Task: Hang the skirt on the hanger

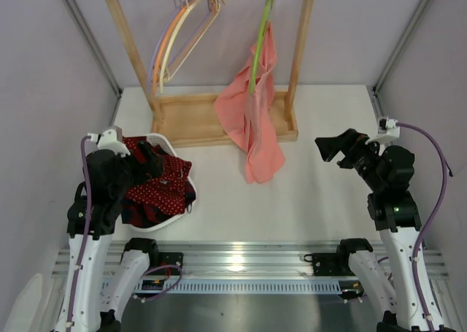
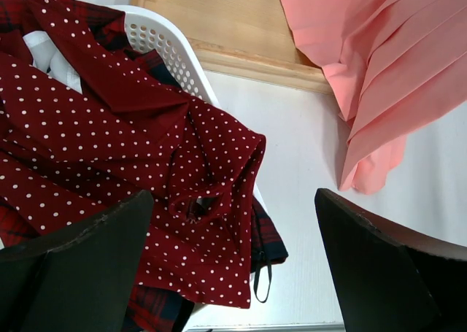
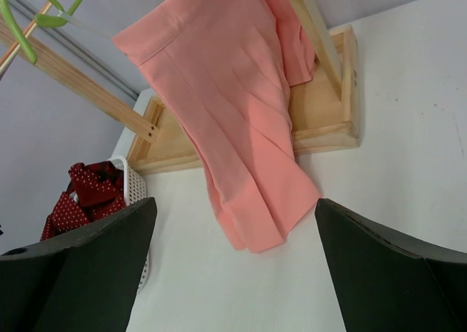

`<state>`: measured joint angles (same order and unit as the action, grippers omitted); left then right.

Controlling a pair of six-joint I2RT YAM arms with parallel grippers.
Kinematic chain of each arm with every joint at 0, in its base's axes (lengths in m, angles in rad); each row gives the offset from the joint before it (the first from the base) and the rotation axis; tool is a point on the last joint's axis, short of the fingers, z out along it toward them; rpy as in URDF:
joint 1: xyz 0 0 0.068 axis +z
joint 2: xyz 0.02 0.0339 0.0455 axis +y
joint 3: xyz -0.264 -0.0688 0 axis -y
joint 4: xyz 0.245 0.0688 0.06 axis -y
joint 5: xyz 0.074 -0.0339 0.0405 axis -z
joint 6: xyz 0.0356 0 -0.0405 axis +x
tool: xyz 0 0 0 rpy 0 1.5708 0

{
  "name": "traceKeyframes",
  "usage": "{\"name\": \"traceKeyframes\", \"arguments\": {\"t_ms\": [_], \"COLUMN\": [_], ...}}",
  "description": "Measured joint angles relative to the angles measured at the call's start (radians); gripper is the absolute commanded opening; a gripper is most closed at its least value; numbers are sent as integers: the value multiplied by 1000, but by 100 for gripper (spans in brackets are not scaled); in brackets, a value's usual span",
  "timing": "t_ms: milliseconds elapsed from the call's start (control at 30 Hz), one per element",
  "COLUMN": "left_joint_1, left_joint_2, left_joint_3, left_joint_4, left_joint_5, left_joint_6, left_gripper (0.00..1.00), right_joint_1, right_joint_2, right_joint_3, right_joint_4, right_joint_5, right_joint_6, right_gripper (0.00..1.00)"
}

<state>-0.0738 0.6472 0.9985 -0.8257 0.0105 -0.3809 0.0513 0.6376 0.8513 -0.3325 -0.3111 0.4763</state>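
Note:
The skirt, dark red with tiny white dots, lies crumpled on top of a white basket at the left of the table. The left wrist view shows the skirt close below, spilling over the basket rim. My left gripper hovers over it, open, with nothing between the fingers. The cream hanger hangs on the wooden rack's rail at the back left, beside orange and lilac ones. My right gripper stands open above the bare table at the right, holding nothing.
A red-black plaid garment lies under the skirt in the basket. A salmon-pink cloth hangs from a lime-green hanger on the wooden rack and reaches the table. A metal rail runs along the near edge.

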Motion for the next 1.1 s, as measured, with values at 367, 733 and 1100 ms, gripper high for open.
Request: {"name": "traceKeyframes", "arguments": {"t_ms": [367,733,1100], "left_joint_1": [0,0,0], "left_joint_2": [-40,-2,150], "left_joint_3": [0,146,486], "left_joint_4": [-1,-28,23], "left_joint_5": [-4,14,64], "left_joint_6": [23,73,164], "left_gripper": [99,100,96], "right_joint_1": [0,12,49], "right_joint_2": [-18,-13,8], "right_joint_3": [0,-10,-11], "right_joint_4": [-9,-5,5], "right_joint_5": [-38,-89,-135], "right_joint_6": [-18,-45,-70], "right_gripper": [99,99,99]}}
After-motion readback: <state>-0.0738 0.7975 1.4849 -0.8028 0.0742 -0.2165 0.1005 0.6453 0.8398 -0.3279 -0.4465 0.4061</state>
